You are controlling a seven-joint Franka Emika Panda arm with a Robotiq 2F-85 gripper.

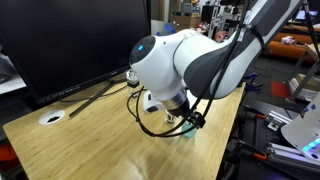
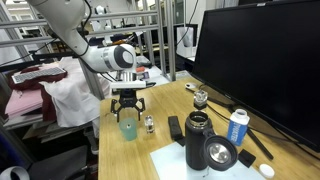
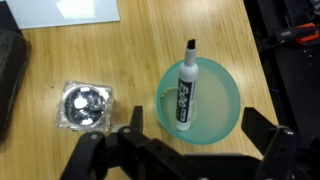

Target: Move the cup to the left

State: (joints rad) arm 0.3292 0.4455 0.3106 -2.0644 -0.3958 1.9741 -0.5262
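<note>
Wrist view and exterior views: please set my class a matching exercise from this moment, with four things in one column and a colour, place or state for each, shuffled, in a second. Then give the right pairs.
Things:
1. cup
2. marker
3. black bottle
4. gripper

Descriptions:
A. open, just over the cup
B. translucent light teal
C. tall, dark cylinder
D. leans inside the cup

Pairs: 1-B, 2-D, 3-C, 4-A
</note>
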